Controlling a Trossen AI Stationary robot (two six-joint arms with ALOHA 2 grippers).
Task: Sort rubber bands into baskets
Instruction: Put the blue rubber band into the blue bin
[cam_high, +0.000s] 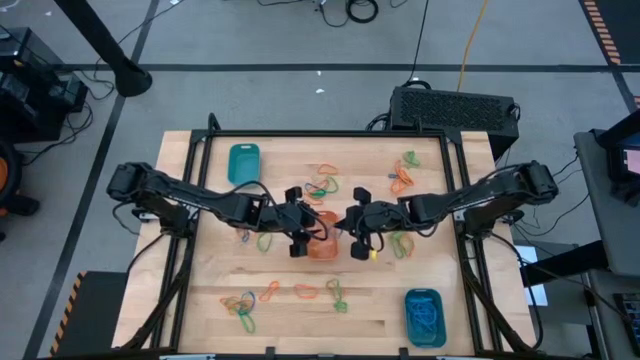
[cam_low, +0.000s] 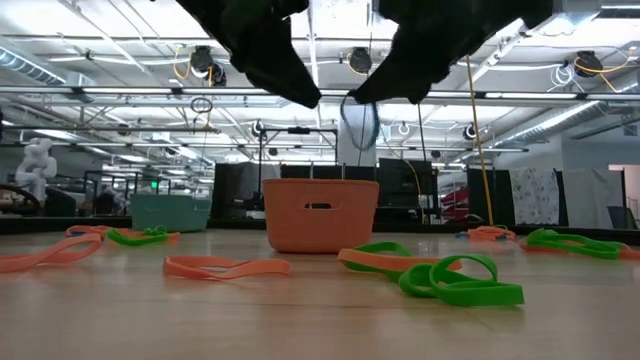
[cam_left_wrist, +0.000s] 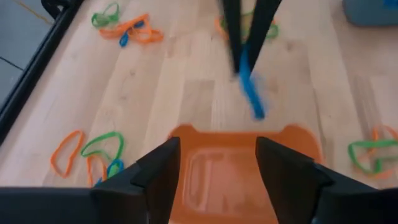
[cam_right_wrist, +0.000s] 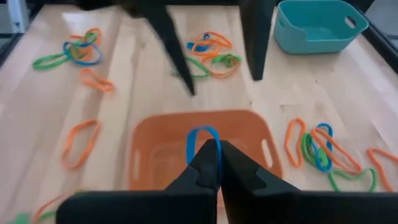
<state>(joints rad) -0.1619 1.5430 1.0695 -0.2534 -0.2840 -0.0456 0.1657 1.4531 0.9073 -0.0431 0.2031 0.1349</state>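
green rubber bands (cam_low: 460, 280) lie up front while my right gripper (cam_right_wrist: 211, 155) pinches a blue band (cam_right_wrist: 200, 140) above the orange basket (cam_high: 322, 246), and my left gripper (cam_left_wrist: 217, 163) spreads wide, letting go.

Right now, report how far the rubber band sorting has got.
Done: only the teal basket nearest the right arm holds blue bands.

In hand: the right gripper is shut on a blue band above the orange basket, with the left gripper open opposite it.

Left: the other teal basket looks empty, and many orange, green and blue bands lie loose across the table.
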